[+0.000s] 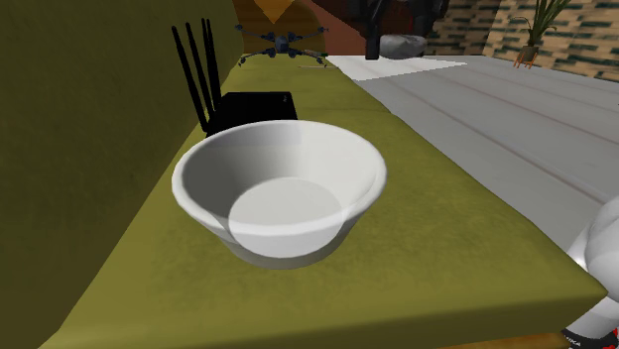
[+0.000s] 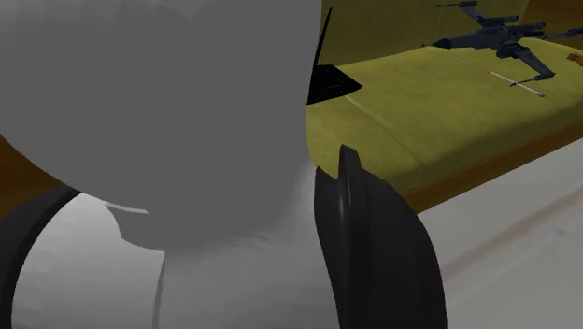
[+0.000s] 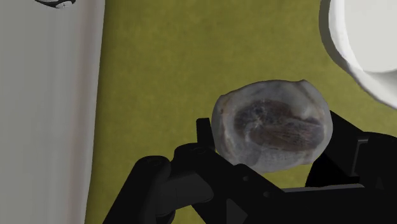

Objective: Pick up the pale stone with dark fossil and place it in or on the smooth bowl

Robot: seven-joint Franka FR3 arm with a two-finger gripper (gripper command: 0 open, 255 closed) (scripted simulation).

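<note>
Clasping the pale stone point(image 3: 273, 124) tight between its jaws, the gripper point(image 3: 275, 145) hung over the olive-green cushion point(image 3: 159, 76). The white bowl point(image 3: 372, 44) sat near it.

Olive cushioned seat point(image 1: 446, 228) carries a white bowl point(image 1: 278, 188). Black antenna box point(image 1: 256, 107) sits at the bowl's 11 o'clock, and a toy starfighter point(image 1: 285, 44) at 12.
</note>
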